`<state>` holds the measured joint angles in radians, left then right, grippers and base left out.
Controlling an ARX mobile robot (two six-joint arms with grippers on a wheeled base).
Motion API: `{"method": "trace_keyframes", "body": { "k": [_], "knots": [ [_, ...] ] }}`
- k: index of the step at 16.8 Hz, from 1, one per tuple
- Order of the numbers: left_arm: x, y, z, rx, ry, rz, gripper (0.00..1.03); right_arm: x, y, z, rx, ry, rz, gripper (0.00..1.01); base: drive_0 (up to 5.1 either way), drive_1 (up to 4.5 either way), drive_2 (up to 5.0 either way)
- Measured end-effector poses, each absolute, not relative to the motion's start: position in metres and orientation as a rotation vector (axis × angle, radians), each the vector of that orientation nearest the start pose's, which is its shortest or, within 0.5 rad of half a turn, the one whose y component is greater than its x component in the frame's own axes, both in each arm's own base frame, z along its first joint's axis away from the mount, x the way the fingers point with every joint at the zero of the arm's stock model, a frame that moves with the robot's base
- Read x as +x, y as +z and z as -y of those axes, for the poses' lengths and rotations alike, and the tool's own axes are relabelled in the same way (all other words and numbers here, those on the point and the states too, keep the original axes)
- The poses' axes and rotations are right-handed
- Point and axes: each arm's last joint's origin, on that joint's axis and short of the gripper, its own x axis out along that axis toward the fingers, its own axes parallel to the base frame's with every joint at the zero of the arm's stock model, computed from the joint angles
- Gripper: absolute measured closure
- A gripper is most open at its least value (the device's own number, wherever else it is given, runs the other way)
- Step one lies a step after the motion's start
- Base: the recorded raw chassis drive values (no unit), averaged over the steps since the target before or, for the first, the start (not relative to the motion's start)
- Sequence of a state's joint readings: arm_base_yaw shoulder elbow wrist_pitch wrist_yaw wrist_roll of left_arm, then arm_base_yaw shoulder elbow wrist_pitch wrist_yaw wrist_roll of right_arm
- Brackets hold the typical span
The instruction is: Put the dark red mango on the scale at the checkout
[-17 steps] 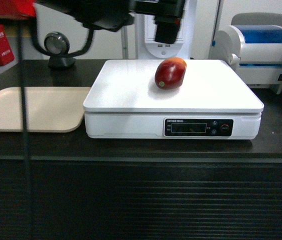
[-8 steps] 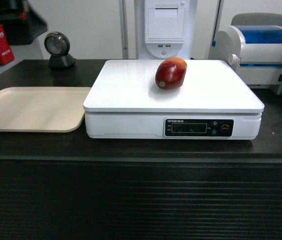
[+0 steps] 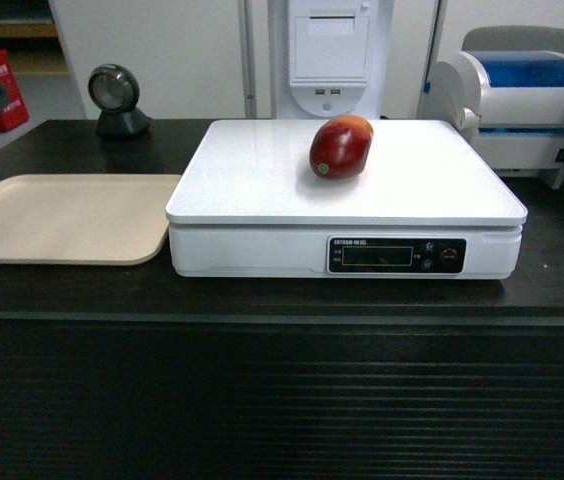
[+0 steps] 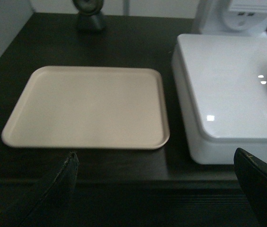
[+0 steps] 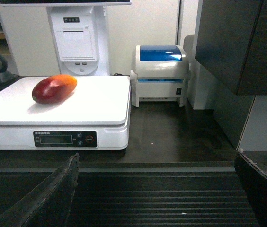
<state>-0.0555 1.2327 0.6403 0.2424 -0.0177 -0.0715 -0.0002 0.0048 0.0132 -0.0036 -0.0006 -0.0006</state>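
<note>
While both claws gape, dark red mango on scale (untouched), well apart.

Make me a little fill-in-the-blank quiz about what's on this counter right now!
1. The dark red mango lies on the white ____.
2. The beige tray left of the scale holds ____.
3. Both claws, left claw and right claw, are ____.
4. The printer has a ____ lid.

Missing words: scale; nothing; open; blue

dark red mango lying on white scale, black checkout
</note>
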Motion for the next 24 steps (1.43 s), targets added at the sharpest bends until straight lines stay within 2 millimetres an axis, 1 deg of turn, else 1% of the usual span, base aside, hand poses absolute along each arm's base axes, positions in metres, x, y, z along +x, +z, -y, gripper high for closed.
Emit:
{"method": "trace_keyframes", "body": {
  "k": [1, 4, 6, 7, 8, 9, 10, 11, 12, 13, 14, 16, 17, 18, 19, 24],
  "knots": [
    [0.246, 0.223, 0.009, -0.059, 0.004, -0.370, 0.05, 0.097, 0.167, 0.000, -0.001, 0.000, 0.005, 0.03, 0.0, 0.00, 0.0],
    [0.194, 0.195, -0.004, -0.081, 0.041, -0.414, 0.05, 0.097, 0.167, 0.000, -0.001, 0.000, 0.005, 0.03, 0.0, 0.00, 0.0],
    [0.174, 0.185, -0.010, -0.113, 0.068, -0.412, 0.05, 0.097, 0.167, 0.000, -0.001, 0.000, 0.005, 0.03, 0.0, 0.00, 0.0],
    [0.167, 0.183, -0.011, -0.121, 0.072, -0.403, 0.05, 0.097, 0.167, 0.000, -0.001, 0.000, 0.005, 0.03, 0.0, 0.00, 0.0],
    [0.163, 0.185, -0.012, -0.119, 0.069, -0.365, 0.05, 0.097, 0.167, 0.000, -0.001, 0.000, 0.005, 0.03, 0.0, 0.00, 0.0],
    [0.160, 0.186, -0.013, -0.083, 0.025, -0.187, 0.15, 0.097, 0.167, 0.000, -0.001, 0.000, 0.005, 0.03, 0.0, 0.00, 0.0],
    [0.149, 0.181, -0.013, -0.052, 0.008, -0.082, 0.26, 0.097, 0.167, 0.000, -0.001, 0.000, 0.005, 0.03, 0.0, 0.00, 0.0],
    [0.139, 0.180, -0.012, -0.031, 0.003, -0.036, 0.38, 0.097, 0.167, 0.000, -0.001, 0.000, 0.004, 0.03, 0.0, 0.00, 0.0],
    [0.135, 0.183, -0.009, -0.020, 0.020, -0.002, 0.49, 0.097, 0.167, 0.000, -0.001, 0.000, 0.005, 0.03, 0.0, 0.00, 0.0],
    [0.133, 0.184, -0.001, -0.018, -0.002, 0.010, 0.60, 0.097, 0.167, 0.000, -0.001, 0.000, 0.004, 0.03, 0.0, 0.00, 0.0],
    [0.130, 0.181, 0.002, -0.016, -0.024, 0.000, 0.72, 0.097, 0.167, 0.000, -0.001, 0.000, 0.004, 0.03, 0.0, 0.00, 0.0],
    [0.126, 0.175, 0.000, -0.015, 0.004, -0.015, 0.94, 0.097, 0.167, 0.000, -0.001, 0.000, 0.005, 0.03, 0.0, 0.00, 0.0],
    [0.124, 0.176, 0.000, -0.016, 0.002, -0.002, 1.01, 0.097, 0.167, 0.000, -0.001, 0.000, 0.004, 0.03, 0.0, 0.00, 0.0],
    [0.122, 0.175, 0.000, -0.014, 0.002, 0.035, 1.01, 0.097, 0.167, 0.000, -0.001, 0.000, 0.005, 0.03, 0.0, 0.00, 0.0],
    [0.121, 0.168, 0.000, -0.014, -0.001, -0.003, 1.01, 0.097, 0.167, 0.000, -0.001, 0.000, 0.005, 0.03, 0.0, 0.00, 0.0],
    [0.113, 0.169, 0.000, -0.014, 0.002, 0.008, 1.01, 0.097, 0.167, 0.000, -0.001, 0.000, 0.005, 0.03, 0.0, 0.00, 0.0]
  ]
}}
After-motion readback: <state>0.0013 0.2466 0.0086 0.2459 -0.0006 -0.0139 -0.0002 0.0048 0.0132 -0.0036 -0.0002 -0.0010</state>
